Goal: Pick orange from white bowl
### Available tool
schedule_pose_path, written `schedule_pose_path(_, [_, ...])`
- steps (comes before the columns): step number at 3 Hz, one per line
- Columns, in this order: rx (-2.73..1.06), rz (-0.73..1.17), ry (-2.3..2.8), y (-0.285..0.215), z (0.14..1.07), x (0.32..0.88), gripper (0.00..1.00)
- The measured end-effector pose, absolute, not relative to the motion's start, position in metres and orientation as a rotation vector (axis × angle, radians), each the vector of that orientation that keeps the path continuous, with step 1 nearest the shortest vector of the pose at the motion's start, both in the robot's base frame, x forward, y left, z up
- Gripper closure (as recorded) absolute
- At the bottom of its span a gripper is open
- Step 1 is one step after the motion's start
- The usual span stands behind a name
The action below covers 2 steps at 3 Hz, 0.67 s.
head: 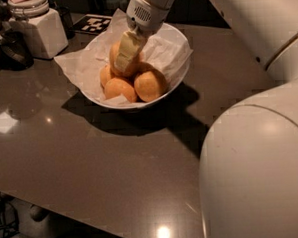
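The white bowl (155, 101) stands on the dark table, lined with crumpled white paper (81, 64). My gripper (125, 57) reaches down into it from above. It is shut on the orange (113, 55), with one pale finger (129, 49) across the fruit's front. The held orange sits a little higher than the other oranges. Three of those show below it: one at the front left (120, 87), one at the front right (149, 84) and one at the left (105, 73).
A boxy white canister (39, 31) stands at the back left, with a dark vessel (10, 48) beside it. A black-and-white marker tag (96, 23) lies behind the bowl. My own white arm (262, 170) fills the right side.
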<state>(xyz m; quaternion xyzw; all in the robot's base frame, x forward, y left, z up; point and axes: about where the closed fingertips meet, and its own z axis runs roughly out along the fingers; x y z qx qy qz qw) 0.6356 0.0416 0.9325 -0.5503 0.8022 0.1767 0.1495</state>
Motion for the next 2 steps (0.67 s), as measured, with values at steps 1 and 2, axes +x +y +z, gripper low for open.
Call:
schedule_pose_path(1, [-1.565, 0.506, 2.261, 0.043, 0.945, 0.633, 1.00])
schedule_pose_path(2, [-1.540, 0.494, 2.232, 0.045, 0.966, 0.626, 1.00])
